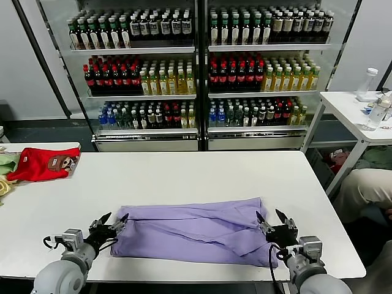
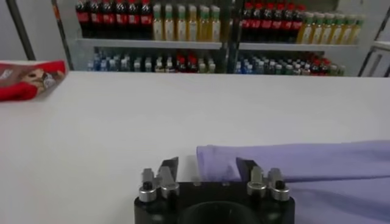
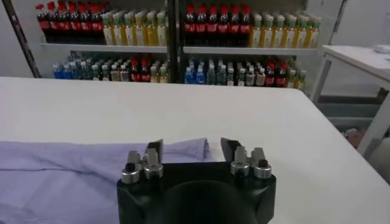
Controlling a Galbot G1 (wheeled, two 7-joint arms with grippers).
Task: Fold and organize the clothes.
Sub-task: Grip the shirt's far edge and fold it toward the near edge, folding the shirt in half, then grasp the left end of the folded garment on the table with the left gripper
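The lavender T-shirt (image 1: 196, 229) lies folded into a wide band on the white table (image 1: 184, 177), near the front edge. Its print and label are hidden. My left gripper (image 1: 114, 222) is open at the shirt's left end, with the corner of the cloth (image 2: 219, 159) between its spread fingers. My right gripper (image 1: 272, 217) is open at the shirt's right end, with the cloth's corner (image 3: 189, 149) between its fingers. Neither holds the fabric.
A red garment with a brown cartoon patch (image 1: 43, 163) lies at the table's far left, beside pale green and yellow garments (image 1: 6, 168). Drink-bottle shelves (image 1: 196, 67) stand behind. A second white table (image 1: 358, 113) with bottles stands at the right.
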